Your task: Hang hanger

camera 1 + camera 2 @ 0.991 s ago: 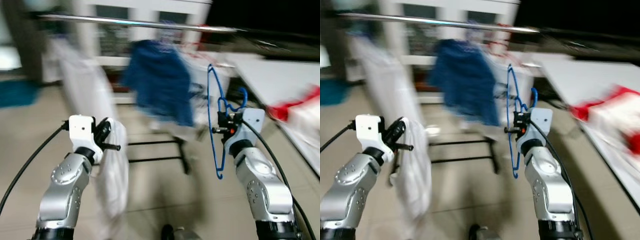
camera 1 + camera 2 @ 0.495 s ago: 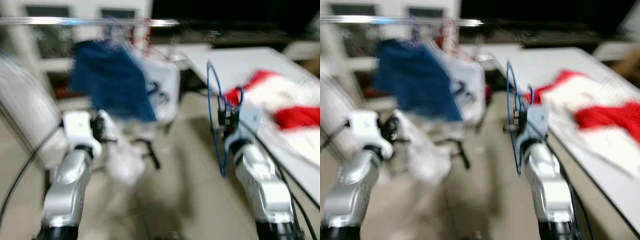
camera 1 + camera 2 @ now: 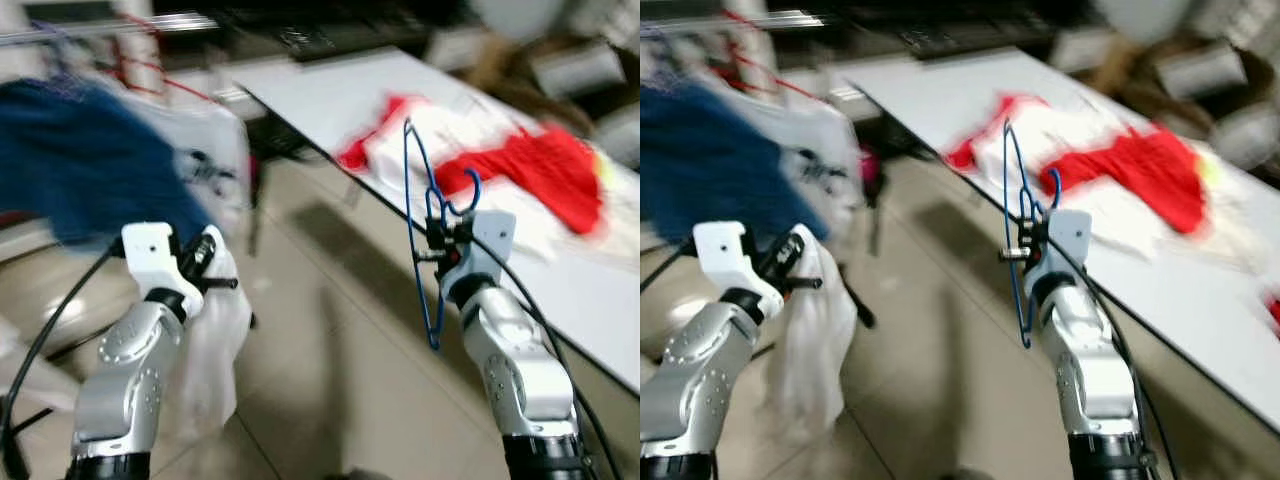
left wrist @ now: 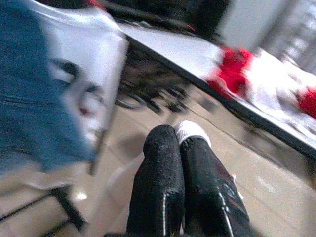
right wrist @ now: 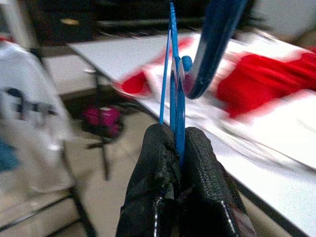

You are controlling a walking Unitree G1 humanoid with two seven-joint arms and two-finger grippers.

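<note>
Holding a blue wire hanger (image 3: 425, 230) upright, the right end effector (image 3: 438, 250) sits raised at mid-height on the right of the head views. Its two black fingers (image 5: 160, 163) are pressed together on the wire just under the hook; the hook curls above the wrist and the long loop hangs down past it, free of any rail. Hanger carries no garment.

Left end effector (image 3: 215, 270) raised on the left at about the same height. Its fingers (image 4: 160, 168) are closed tight on white cloth (image 3: 215, 350); a white tuft pokes out at the fingertips in the left wrist view, and the rest of the fabric drapes down below the arm toward the tiled floor (image 3: 340, 360).

Head views are blurred. A white table (image 3: 330, 95) runs along the right side, from far centre toward the near right. Red and white garments (image 3: 520, 165) lie heaped on it, well apart from the hanger.

At far left, a blue garment (image 3: 70, 170) and a white printed one (image 3: 215, 150) hang from a metal rail (image 3: 100, 28) near the top edge. Dark legs of the rack show low beside the white cloth. The hanger is well away from that rail, nearer the table side.
</note>
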